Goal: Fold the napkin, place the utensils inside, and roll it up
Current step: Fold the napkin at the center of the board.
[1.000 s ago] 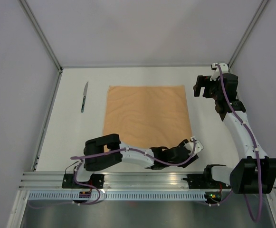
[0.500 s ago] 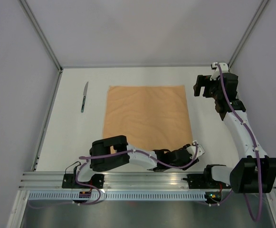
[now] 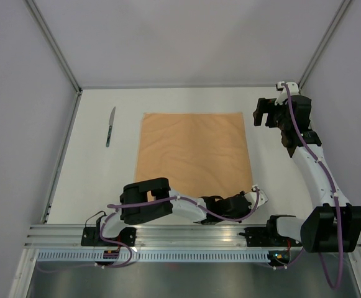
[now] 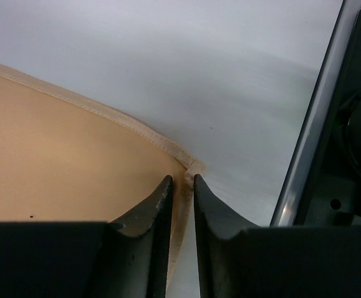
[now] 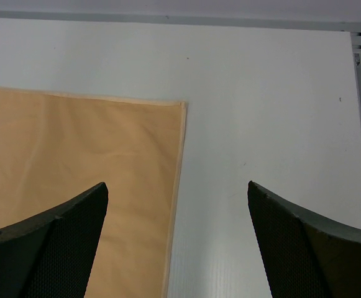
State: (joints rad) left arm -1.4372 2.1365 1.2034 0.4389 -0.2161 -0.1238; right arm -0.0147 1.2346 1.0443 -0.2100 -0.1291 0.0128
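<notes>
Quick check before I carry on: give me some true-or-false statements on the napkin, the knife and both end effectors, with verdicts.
1. The napkin lies spread flat, unfolded. True.
2. The knife rests on the napkin. False: it lies on the bare table, apart from the cloth, off its left side.
3. The right end effector is wide open above the napkin's far right corner. True.
4. The left end effector is at the napkin's far left corner. False: it is at the near right corner, fingers close together either side of the hem.
</notes>
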